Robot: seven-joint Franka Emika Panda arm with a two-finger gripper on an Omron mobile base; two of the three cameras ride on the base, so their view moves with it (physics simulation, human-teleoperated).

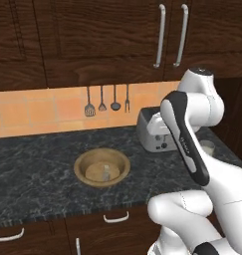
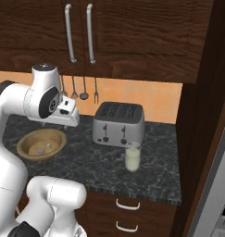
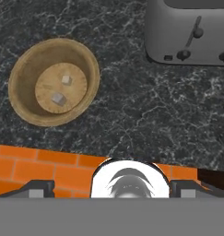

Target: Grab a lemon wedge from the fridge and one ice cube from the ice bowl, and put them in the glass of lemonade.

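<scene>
The wooden ice bowl [image 3: 24,70] lies on the dark counter, up and left of my gripper [image 3: 113,188] in the hand view. Two small whitish ice cubes [image 3: 66,79] rest on its flat bottom. My gripper hovers high above the counter, open, its fingertips [image 3: 39,188] far apart with nothing between them. The bowl [image 1: 83,160] also sits left of the toaster, and my hand [image 2: 68,115] hangs above and right of the bowl [image 2: 25,140]. The glass of lemonade [image 2: 133,159] stands in front of the toaster. A grey strip of the fridge [image 2: 211,185] shows at the far right. The lemon wedge is out of view.
A silver four-slot toaster [image 2: 118,122] stands against the orange tiled wall, with hanging utensils [image 1: 106,101] to its left. Dark wooden cabinets with long handles [image 2: 78,32] hang overhead. A dark wood panel [image 2: 197,115] bounds the counter on the right. The glass [image 1: 207,147] peeks from behind my arm.
</scene>
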